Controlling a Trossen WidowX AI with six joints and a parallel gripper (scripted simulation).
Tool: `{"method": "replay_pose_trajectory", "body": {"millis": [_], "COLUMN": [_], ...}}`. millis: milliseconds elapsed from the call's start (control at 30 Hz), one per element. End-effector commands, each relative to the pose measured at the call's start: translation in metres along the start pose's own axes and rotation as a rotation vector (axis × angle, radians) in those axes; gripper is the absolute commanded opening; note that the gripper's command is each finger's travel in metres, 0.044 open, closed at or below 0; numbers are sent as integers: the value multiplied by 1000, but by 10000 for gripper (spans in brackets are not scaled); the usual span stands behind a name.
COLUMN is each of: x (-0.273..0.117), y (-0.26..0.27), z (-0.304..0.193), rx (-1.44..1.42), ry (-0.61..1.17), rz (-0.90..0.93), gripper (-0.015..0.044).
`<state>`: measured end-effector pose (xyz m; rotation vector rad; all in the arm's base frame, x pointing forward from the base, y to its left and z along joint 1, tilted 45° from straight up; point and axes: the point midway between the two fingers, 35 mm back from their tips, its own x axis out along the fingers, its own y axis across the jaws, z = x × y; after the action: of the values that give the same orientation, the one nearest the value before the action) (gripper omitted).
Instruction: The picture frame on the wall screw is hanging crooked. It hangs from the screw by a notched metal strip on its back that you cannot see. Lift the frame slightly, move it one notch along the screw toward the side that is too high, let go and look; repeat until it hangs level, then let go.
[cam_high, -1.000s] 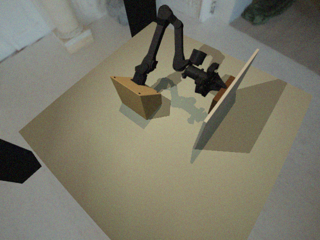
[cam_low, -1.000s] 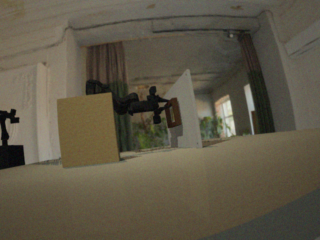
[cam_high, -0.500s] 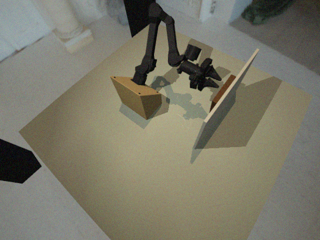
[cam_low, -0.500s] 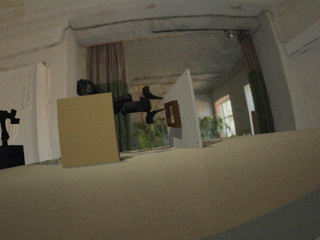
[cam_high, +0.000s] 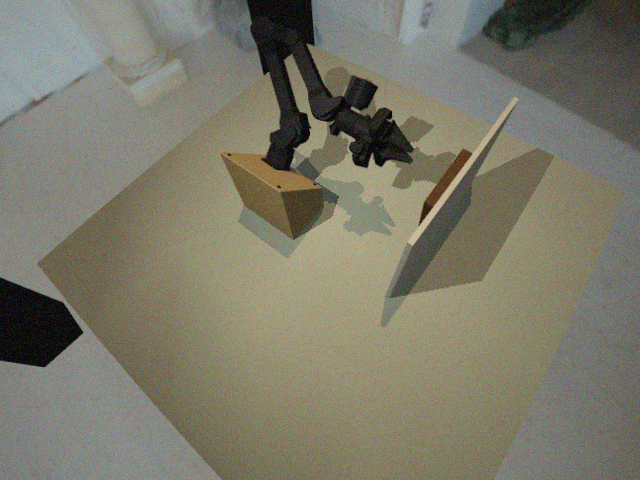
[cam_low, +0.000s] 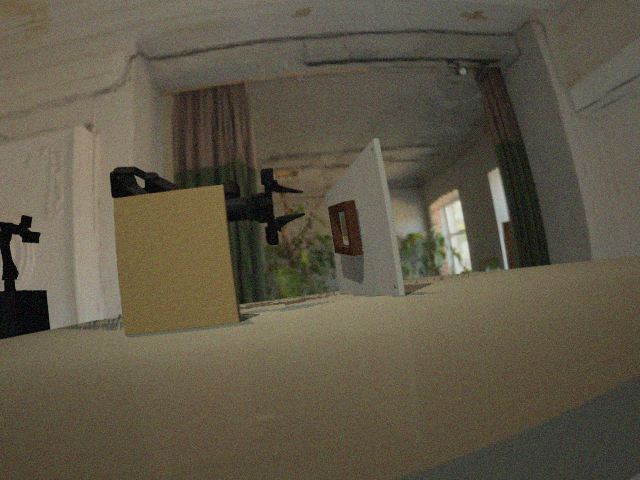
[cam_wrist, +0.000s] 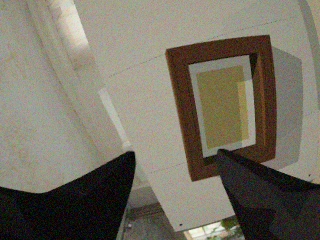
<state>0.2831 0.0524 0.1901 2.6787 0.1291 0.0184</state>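
Note:
The brown picture frame (cam_high: 444, 186) (cam_low: 353, 227) (cam_wrist: 189, 115) hangs on the pale wall panel (cam_high: 436, 248) (cam_low: 374, 222) (cam_wrist: 140, 100). In the wrist view its top edge rises to the right less steeply than the panel's seam lines, so it looks tilted, left side higher. Its picture is yellow with a pale border. My gripper (cam_high: 412, 156) (cam_low: 302, 203) (cam_wrist: 176, 156) is open and empty, back from the panel with a gap to the frame. In the wrist view the right fingertip overlaps the frame's lower edge only by line of sight. The screw and notched strip are hidden.
My arm stands on a wooden box (cam_high: 258, 191) (cam_low: 173, 263) facing the panel. A black block (cam_high: 36, 330) is at the left edge of the top view. Another small dark arm (cam_low: 7, 253) stands at the far left of the exterior view.

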Motion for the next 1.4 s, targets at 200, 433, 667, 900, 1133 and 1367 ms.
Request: {"method": "replay_pose_trajectory", "body": {"millis": [200, 433, 667, 900, 1133, 1367], "x": [-20, -24, -24, -24, -24, -24], "y": [34, 36, 36, 36, 36, 36], "z": [-2, -3, -3, -3, -3, -3], "rx": [88, 107, 107, 107, 107, 107], "ry": [8, 12, 12, 12, 12, 12], "rz": [18, 6, 6, 6, 6, 6], "gripper": [260, 260, 260, 260, 260, 260]}}
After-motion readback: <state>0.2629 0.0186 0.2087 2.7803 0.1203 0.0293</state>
